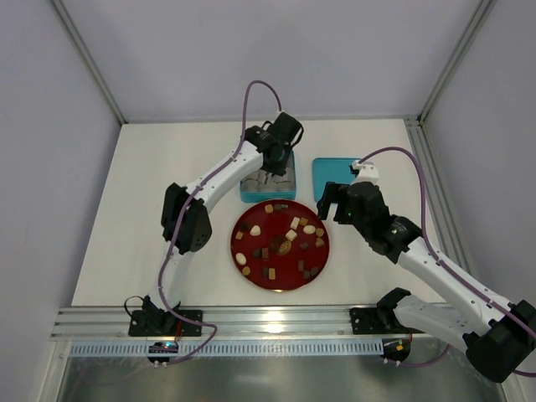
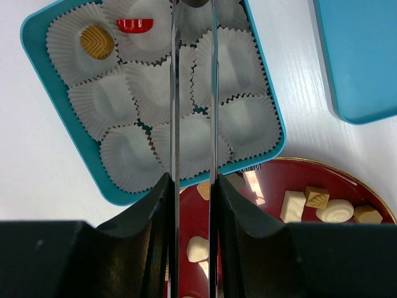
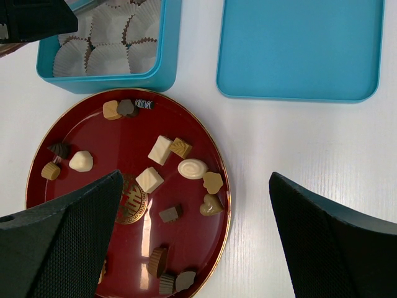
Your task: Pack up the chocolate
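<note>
Several chocolate pieces (image 3: 160, 149), brown, tan and cream, lie spread on a red round plate (image 3: 93, 133). Behind it stands a teal box (image 2: 37, 49) lined with white paper cups; one cup holds a tan chocolate (image 2: 97, 41), another a red one (image 2: 135, 25). My left gripper (image 2: 193, 180) hovers over the box's near edge, shut on thin metal tongs (image 2: 174, 93) that reach across the cups; their tips are cut off at the frame's top. My right gripper (image 3: 195, 177) hangs wide open over the plate's right edge, with nothing between its fingers.
The box's teal lid (image 1: 333, 177) lies flat on the white table to the right of the box, just behind the right gripper (image 1: 335, 201). Frame posts stand at the table's back corners and a rail runs along the near edge.
</note>
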`<state>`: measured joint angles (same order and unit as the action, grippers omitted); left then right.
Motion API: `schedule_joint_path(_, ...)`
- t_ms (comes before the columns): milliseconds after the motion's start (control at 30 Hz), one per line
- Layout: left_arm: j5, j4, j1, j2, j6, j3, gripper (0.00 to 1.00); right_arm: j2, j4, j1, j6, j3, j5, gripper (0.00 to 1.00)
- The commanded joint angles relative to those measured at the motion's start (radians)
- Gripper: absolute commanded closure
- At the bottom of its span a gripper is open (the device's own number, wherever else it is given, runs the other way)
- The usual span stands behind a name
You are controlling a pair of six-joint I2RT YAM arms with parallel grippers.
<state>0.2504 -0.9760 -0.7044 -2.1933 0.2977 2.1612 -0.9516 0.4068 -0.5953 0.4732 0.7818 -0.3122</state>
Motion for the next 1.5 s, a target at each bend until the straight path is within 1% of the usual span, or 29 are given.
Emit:
schedule_joint_path(0, -0.003, 0.045, 0.003, -0.002, -0.014, 0.011, 0.70, 0.007, -0.010, 0.003, -0.005, 0.014, -0.018, 0.00)
schedule_joint_path(133, -0.002, 0.042, 0.003, -0.008, -0.015, 0.011, 0.68, 0.008, -0.008, 0.003, -0.004, 0.014, -0.018, 0.00)
schedule_joint_path(400, 0.001, 0.034, 0.003, -0.013, -0.017, 0.014, 0.67, 0.010, -0.011, 0.003, -0.002, 0.013, -0.016, 0.00)
schedule_joint_path(633, 0.004, 0.031, 0.002, -0.008, -0.022, 0.015, 0.61, 0.011, -0.010, 0.005, -0.002, 0.013, -0.018, 0.00)
schedule_joint_path(967, 0.009, 0.023, 0.003, 0.003, -0.028, 0.035, 0.61, 0.014, -0.011, 0.003, 0.001, 0.011, -0.015, 0.00)
schedule_joint_path(1467, 0.020, 0.011, 0.006, 0.061, -0.032, 0.043, 0.61, 0.010, -0.022, 0.005, -0.002, 0.019, -0.010, 0.00)
